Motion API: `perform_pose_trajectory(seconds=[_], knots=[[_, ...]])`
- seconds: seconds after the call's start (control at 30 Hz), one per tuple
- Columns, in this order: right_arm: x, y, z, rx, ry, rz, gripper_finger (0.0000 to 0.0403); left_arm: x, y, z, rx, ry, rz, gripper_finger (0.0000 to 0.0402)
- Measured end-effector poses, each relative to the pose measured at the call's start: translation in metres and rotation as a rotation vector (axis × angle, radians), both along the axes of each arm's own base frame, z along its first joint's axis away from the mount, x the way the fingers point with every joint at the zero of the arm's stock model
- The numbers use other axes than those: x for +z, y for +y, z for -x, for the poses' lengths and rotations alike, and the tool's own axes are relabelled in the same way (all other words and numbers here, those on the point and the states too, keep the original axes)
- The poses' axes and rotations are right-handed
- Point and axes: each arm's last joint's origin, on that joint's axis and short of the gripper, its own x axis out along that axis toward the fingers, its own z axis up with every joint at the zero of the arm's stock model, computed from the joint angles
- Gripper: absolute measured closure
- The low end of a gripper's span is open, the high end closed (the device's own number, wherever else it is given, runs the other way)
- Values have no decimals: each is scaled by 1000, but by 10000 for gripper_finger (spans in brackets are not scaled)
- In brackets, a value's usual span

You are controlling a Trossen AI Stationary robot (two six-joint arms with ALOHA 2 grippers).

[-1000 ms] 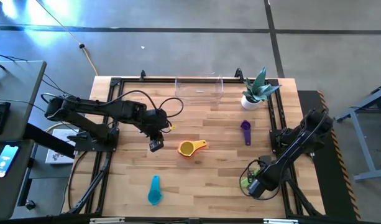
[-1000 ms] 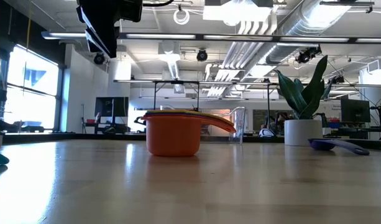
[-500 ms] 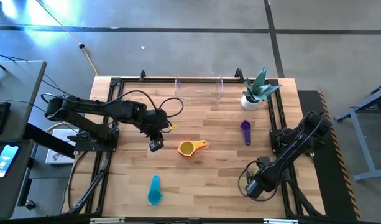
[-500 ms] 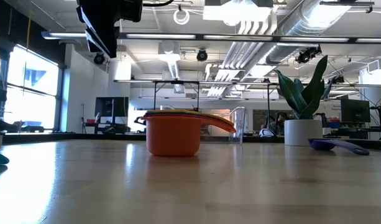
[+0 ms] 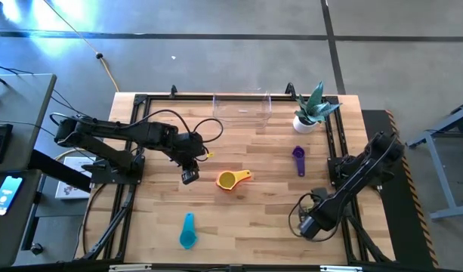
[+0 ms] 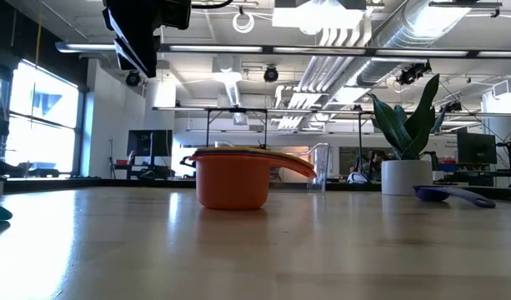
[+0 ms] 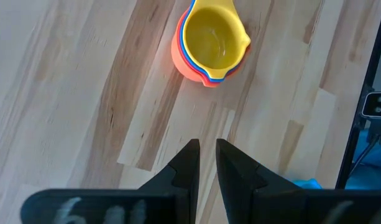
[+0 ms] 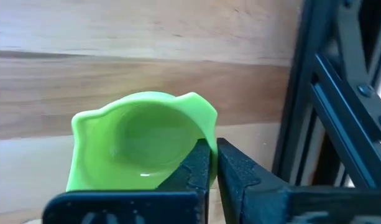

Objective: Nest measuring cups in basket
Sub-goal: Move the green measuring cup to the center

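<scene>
The right gripper is clamped on the green cup, its fingers pinching one thin side of the bowl, well off from the stack of nested cups toward the table's near right corner. That grip looks slight, so the cup could swing or slip out during the carry, and a tilted cup would catch on the yellow one on top of the stack instead of seating in it. The left gripper hangs just beside the stack on its left, fingers drawn nearly together on nothing; it could crowd the approach. The purple cup lies right of the stack, toward the plant pot, the teal cup lies nearer the front edge, and the basket stands empty beyond the stack at the far edge
</scene>
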Motion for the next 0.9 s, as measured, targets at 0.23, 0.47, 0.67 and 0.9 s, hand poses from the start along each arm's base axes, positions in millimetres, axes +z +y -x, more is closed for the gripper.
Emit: perform_pose_trajectory(seconds=[0.23,0.47,0.67,0.9], knots=[[20,-12,-4,36,-125,-3,402,0,0,0,0,0,0,358],[30,-25,-13,144,-195,-33,402,0,0,0,-4,-1,-2,358],[38,-39,-28,275,-292,-102,403,0,0,0,-62,-9,-30,358],[58,-60,-58,389,-394,-110,403,1,0,-3,-82,-41,-39,358]])
